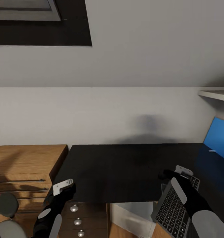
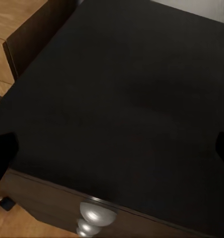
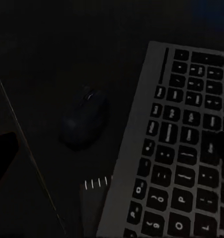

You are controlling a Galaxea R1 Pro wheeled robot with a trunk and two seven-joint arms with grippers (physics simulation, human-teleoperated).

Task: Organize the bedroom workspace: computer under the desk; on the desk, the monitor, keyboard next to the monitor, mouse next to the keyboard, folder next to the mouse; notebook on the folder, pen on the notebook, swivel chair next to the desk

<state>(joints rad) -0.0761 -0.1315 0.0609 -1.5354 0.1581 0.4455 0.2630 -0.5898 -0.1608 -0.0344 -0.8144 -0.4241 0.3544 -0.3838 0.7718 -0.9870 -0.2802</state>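
Watching the right gripper [image 1: 183, 171] at the front right of the desk [image 1: 125, 165]. Looks wide open above the far end of the keyboard [image 1: 173, 211], though can't make out the fingertips cleanly under the dark arm. Not carrying it: far end just over the desk edge, near end hanging well off the front. Already down on the desk.

Over to the left gripper [image 1: 63, 186]: fingers wide apart, nothing between them, hovering above the left front corner, right over the drawer knobs [image 2: 94, 215].

Spotting a mouse [image 3: 84, 121] in the right wrist view, dim, just beside the keyboard's long edge and apart from it.

Now the risks. Gripping one end only would give plenty of leverage for the long body to swing or slip out of the grip. If picked up, lowering too early could catch the hanging end on the desk front and pry it loose. Sliding it sideways could shove the mouse. Leaving it too near the edge could tip it straight off.
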